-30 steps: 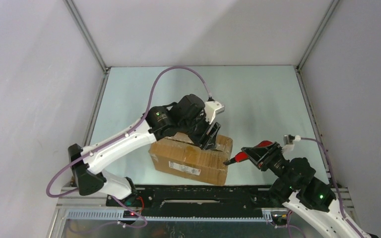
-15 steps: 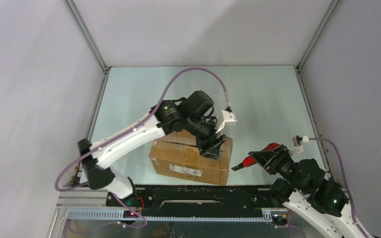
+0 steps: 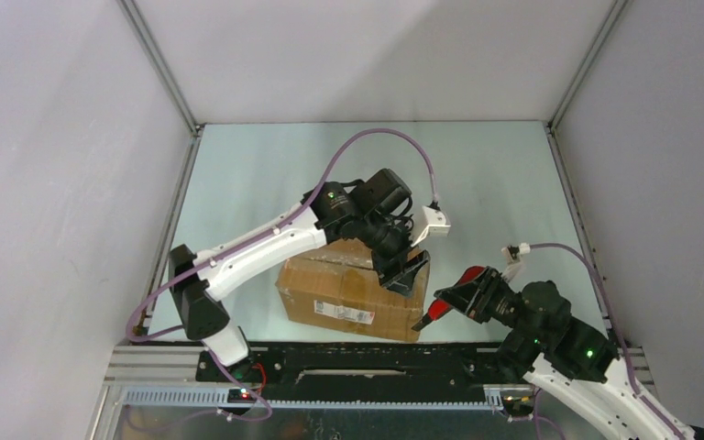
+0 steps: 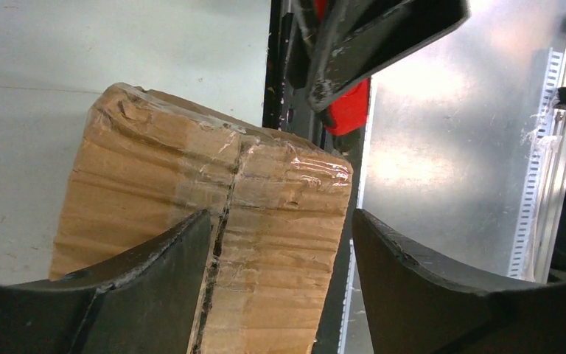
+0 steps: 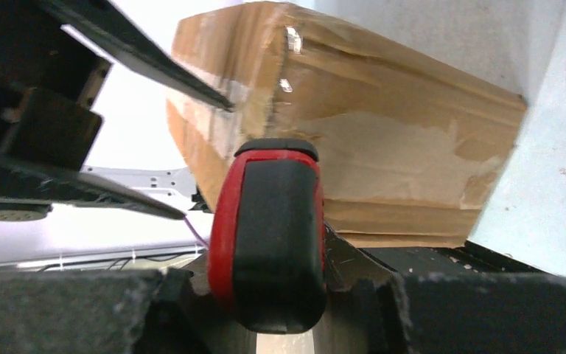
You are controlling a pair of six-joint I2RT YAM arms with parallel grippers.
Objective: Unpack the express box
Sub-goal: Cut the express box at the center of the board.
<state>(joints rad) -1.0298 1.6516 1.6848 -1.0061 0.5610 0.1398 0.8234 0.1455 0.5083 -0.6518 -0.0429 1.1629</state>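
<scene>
The express box (image 3: 344,291), brown cardboard with a white label (image 3: 339,312) on its near side, lies near the table's front edge. Its taped top seam (image 4: 221,236) shows a dark split. My left gripper (image 3: 410,272) hangs open over the box's right end; in the left wrist view the left gripper (image 4: 280,217) spans the seam and the right edge without holding anything. My right gripper (image 3: 449,301) is shut on a red-and-black cutter (image 5: 273,228), whose dark tip (image 3: 419,323) points at the box's near right corner. The box end (image 5: 390,147) shows in the right wrist view.
A black rail (image 3: 367,353) runs along the near table edge just in front of the box, with a metal channel (image 3: 330,396) below it. Grey walls and frame posts (image 3: 160,69) enclose the pale table (image 3: 477,183).
My left gripper has slid right along the box top to its right end and opened wider. My right gripper with the cutter pulled back, then returned lower toward the box's near right corner.
</scene>
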